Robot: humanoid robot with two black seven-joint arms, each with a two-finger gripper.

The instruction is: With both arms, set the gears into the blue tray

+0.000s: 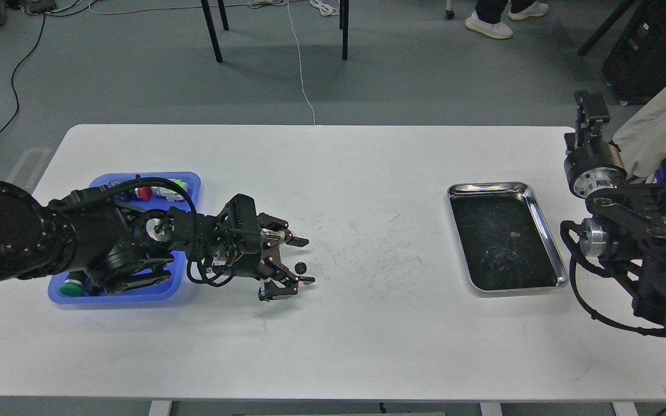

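One small black gear (300,267) lies on the white table just right of the blue tray (193,180). My left gripper (307,262) is open and low over the table, with one finger on each side of that gear and neither touching it. A second tiny dark round piece (508,258), apparently another gear, lies inside the silver tray. My right gripper (592,108) points up and away at the table's far right edge, off to the right of the silver tray; it is too dark for me to separate its fingers.
The blue tray holds push-button switches with red (144,192) and green (70,287) caps, partly hidden behind my left arm. A shiny silver tray (546,219) sits at the right. Chair legs and cables stand on the floor beyond the table.
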